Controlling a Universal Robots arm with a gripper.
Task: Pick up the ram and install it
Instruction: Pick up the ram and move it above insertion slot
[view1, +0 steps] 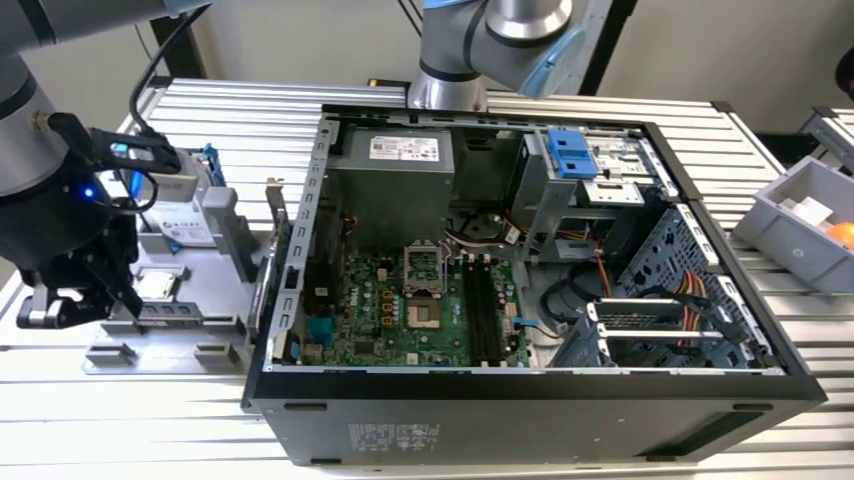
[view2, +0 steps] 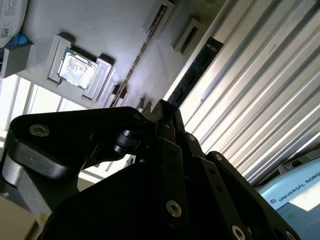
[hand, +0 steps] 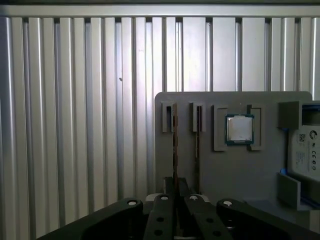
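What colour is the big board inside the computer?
Green; the motherboard shows best in the exterior view.

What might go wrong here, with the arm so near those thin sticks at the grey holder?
1. The gripper holds one ram, a thin stick lifted just out of its slot in the grey holder; a skewed grip might tilt or jam it.
2. A second stick stands close beside it and might get knocked.
3. The computer case wall rises between holder and motherboard slots; a low carry might clip it.
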